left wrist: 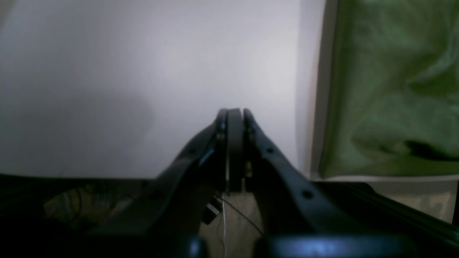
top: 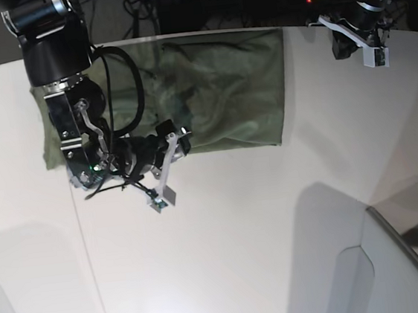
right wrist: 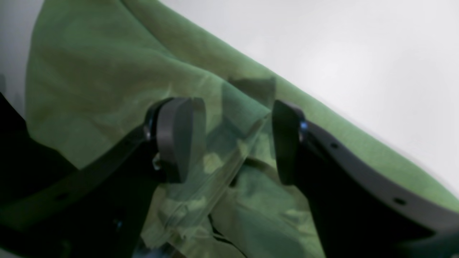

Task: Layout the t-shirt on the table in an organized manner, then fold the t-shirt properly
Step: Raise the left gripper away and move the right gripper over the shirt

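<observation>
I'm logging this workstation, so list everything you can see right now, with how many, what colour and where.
t-shirt: one, olive green, spread on the far part of the table with some wrinkles; its near edge lies under the right gripper.
table: one, white, fills most of the base view, thin dark seam line running down its left part.
grey angled panel: one, grey, near right corner of the base view.
cables: several, black, hanging along the right arm over the shirt.
left gripper: one, black, jaws shut on nothing, over the table's edge beside the shirt.
right gripper: one, black, jaws open, shirt fabric lying between them, not clamped.
</observation>
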Motion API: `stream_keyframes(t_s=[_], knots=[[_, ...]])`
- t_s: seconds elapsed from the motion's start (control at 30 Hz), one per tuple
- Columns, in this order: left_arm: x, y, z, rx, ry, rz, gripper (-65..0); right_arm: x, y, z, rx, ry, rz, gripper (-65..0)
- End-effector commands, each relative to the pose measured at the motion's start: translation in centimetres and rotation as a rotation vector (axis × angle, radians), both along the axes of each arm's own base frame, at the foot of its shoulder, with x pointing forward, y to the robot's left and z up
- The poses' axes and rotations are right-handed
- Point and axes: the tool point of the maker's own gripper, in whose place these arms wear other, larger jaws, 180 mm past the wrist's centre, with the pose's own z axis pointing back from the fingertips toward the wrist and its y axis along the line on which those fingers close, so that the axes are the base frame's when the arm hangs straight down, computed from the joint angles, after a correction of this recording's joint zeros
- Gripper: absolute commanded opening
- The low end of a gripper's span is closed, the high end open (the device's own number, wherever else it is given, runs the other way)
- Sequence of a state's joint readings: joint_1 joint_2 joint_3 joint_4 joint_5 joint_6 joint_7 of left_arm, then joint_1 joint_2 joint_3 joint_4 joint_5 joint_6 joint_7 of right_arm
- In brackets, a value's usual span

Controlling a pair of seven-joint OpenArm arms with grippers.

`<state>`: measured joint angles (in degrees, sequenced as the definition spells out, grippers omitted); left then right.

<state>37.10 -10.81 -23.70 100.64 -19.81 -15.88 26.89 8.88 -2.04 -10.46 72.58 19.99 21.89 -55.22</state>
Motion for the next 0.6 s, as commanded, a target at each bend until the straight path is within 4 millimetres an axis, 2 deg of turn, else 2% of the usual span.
stream_keyframes(t_s=[0.0, 0.13, 0.3, 0.37, 0.47, 0.57], knots=[[0.2, 0.3, 0.5, 0.005, -0.022, -0.001, -65.0, 1.0, 0.4, 0.7, 0.023, -0.026, -0.005, -32.1], [0.2, 0.3, 0.5, 0.004, -0.021, -0.002, -65.0, 0.7, 0.4, -0.9, 0.033, 0.004, -0.022, -32.4], [0.1, 0.4, 0.5, 0.006, -0.020, -0.001, -65.0, 0.7, 0.6, -1.0, 0.041, 0.006, -0.022, -34.1], [0.1, 0.4, 0.5, 0.006, -0.020, -0.001, -65.0, 0.7, 0.8, -0.9, 0.044, 0.005, -0.021, -40.4], [0.1, 0.4, 0.5, 0.006, -0.020, -0.001, -65.0, 0.8, 0.8, -0.8, 0.043, 0.003, -0.022, -54.0], [0.1, 0.3, 0.4, 0.005, -0.018, -0.001, -65.0, 1.0, 0.5, -0.8, 0.036, 0.005, -0.021, -62.6]])
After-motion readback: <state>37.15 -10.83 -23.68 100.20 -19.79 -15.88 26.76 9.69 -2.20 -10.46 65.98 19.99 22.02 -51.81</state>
